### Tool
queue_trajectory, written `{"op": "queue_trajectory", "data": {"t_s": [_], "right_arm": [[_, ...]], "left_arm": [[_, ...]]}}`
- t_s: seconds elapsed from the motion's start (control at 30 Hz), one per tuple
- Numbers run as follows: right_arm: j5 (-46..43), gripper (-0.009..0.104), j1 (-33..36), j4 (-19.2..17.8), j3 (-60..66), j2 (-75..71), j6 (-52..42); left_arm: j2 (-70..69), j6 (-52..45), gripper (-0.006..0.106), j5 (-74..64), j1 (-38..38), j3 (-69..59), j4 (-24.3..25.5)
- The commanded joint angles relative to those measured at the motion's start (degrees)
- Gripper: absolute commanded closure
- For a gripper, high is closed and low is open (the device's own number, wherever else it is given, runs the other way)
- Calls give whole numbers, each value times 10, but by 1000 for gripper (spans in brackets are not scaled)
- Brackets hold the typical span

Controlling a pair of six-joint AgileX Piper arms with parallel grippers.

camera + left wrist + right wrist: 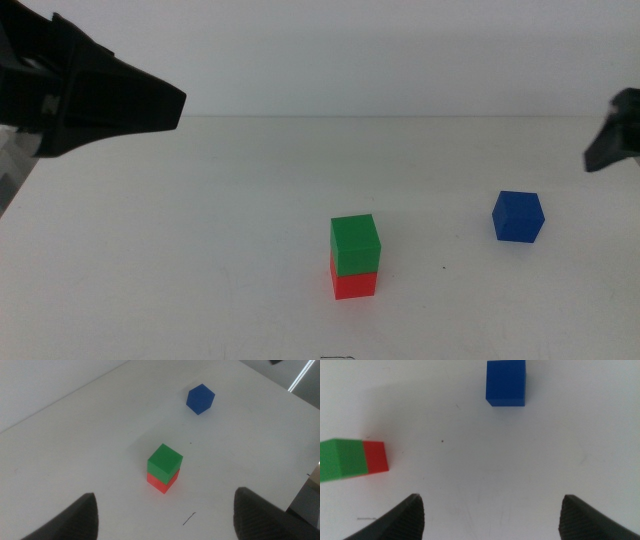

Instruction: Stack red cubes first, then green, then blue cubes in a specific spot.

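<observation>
Green cube [355, 243] is sitting on the red cube [354, 284] near the middle of the white counter [200, 270], twisted a little off the red one's edges, and that small two-block tower is what we are worrying about. The blue cube [517, 216] is lying alone on the counter, well apart from the stack on the right arm's side. We are judging that it goes on top next, and that a crooked or hard landing could push the green block off (it already looks slightly turned).

Our right gripper [490, 517] is hovering above the counter with its fingers spread wide and holding nothing, the blue cube lying ahead of them in the wrist view. Closing on a corner instead of flat faces could make the cube slip or tilt.

Our left gripper [165, 517] is hanging high on its own side, fingers wide apart and empty. Nothing else is standing between the blue cube and the stack.
</observation>
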State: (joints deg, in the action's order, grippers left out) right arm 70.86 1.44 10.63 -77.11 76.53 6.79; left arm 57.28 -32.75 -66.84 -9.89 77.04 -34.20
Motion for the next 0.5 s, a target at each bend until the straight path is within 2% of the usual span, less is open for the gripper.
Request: {"op": "queue_trajectory", "data": {"t_s": [0.0, 0.3, 0.47], "right_arm": [[-30, 24, 0, 2, -31, 25, -3], [-29, 22, 7, -31, -109, 195, 8], [-18, 21, 22, -64, -170, 262, 15]], "left_arm": [[-2, 2, 9, 29, -1, 13, -22], [-2, 2, 9, 29, -1, 13, -22], [-2, 2, 9, 29, -1, 13, -20]]}}
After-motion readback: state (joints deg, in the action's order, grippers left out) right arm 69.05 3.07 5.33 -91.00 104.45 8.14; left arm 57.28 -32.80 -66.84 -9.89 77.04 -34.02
